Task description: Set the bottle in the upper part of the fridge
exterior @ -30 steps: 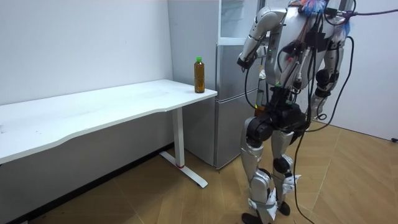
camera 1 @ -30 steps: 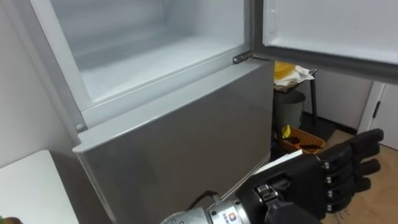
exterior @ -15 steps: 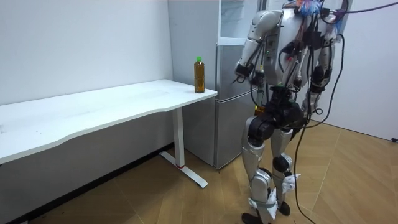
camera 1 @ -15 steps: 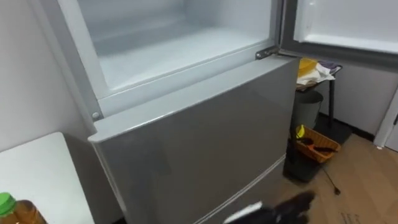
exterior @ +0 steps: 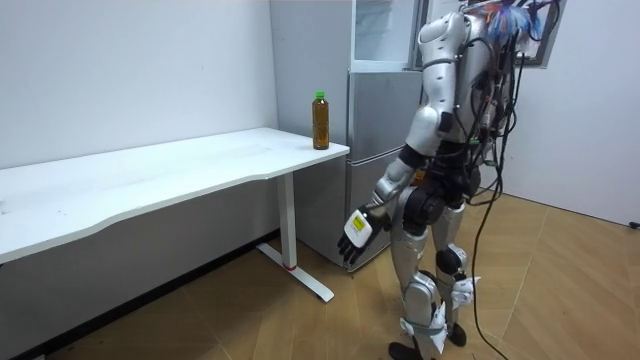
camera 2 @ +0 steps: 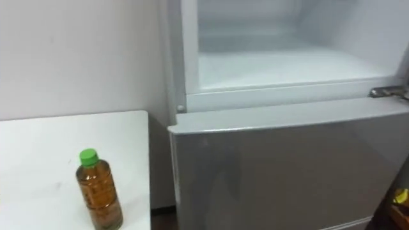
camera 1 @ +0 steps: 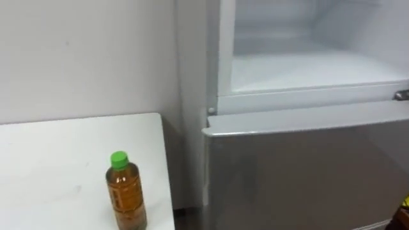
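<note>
And here's the setup: the bottle, amber with a green cap, stands upright on the white tabletop down at 7 o'clock in the eye views. It is near the edge that runs alongside the fridge, and nothing touches it. Up at 1 o'clock the upper compartment stands open, its pale shelf bare and ready, with the closed lower door just beneath it. In the room view the robot stands right in front of the fridge, with the tabletop's corner and the bottle off to its left. Its left hand hangs low beside the thigh, fingers loose and spread, holding nothing, well below the tabletop and well apart from the bottle. So the step in hand, as I read it, is the pickup, and it is not yet begun: the fridge is open and the bottle is waiting. The next move calls for that left hand to come up and over the tabletop edge, approach the bottle from its 3 o'clock side and wrap round the body below the cap. It needs a square, gentle approach, because a tall, narrow bottle this close to the edge looks easy to tip. From there it's a lift toward 1 o'clock, into the upper compartment.
</note>
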Tool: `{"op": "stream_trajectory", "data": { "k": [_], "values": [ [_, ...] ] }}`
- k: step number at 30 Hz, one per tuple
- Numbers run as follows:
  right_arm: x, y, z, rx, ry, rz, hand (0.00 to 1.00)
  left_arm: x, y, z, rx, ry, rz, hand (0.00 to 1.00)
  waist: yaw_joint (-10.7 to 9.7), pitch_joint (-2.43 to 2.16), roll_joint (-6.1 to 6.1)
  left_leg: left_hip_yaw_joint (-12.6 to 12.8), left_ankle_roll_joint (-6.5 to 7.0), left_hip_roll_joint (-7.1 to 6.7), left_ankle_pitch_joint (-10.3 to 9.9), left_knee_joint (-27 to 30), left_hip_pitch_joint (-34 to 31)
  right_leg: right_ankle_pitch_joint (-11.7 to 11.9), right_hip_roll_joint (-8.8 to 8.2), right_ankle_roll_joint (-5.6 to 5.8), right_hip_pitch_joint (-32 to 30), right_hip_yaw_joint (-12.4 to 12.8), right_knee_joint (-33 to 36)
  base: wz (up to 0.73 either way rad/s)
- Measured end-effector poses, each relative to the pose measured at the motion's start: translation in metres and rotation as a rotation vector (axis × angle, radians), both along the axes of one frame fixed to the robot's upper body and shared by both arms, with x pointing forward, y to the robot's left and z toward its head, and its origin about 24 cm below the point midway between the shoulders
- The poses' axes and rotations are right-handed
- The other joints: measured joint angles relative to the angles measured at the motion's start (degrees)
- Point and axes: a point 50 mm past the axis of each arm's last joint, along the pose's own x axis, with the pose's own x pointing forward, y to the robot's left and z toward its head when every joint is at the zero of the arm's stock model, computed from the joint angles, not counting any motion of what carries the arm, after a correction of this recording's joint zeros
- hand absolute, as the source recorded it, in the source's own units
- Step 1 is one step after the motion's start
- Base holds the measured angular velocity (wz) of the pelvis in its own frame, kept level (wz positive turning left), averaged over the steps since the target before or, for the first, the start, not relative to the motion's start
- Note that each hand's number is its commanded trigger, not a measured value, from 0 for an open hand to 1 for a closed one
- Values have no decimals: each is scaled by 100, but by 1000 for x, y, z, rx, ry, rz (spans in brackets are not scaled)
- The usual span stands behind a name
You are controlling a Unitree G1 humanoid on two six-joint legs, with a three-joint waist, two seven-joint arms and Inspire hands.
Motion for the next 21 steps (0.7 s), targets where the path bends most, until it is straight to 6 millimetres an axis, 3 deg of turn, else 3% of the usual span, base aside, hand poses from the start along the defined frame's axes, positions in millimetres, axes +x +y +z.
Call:
{"op": "stream_trajectory", "data": {
  "k": [2,4,6,11,17,21],
  "values": [
    [-3,2,-2,15,15,-7,0,-8,-3,-4,21,6,72,0,89,8,10,-2,14,-10,-9,-13,14,-3,-9,4,46,4,-5,2],
    [-9,7,-4,30,29,-14,0,-14,-6,-6,47,2,121,0,173,-28,-7,-7,13,-10,-8,0,8,-8,-9,6,89,-8,-1,0],
    [-13,10,-5,36,40,-16,0,-15,-8,-7,59,-3,150,0,226,-28,-8,-4,12,-23,-7,21,5,-10,-7,6,98,-21,-2,0],
    [-14,12,-5,34,46,1,0,-26,-10,-9,92,30,191,0,232,-48,-38,-23,1,-56,4,39,-20,-59,-20,-35,99,-62,-8,1],
    [-10,15,-5,41,33,16,0,-30,-10,-11,95,57,199,0,387,-43,-30,-37,0,-59,5,41,-21,-72,-20,-33,96,-73,-19,1],
    [3,19,-2,50,-21,35,0,-28,-11,-11,94,53,198,0,409,-47,-10,-104,-1,-63,5,42,-49,-74,-24,-30,97,-142,-12,9]
  ]
}}
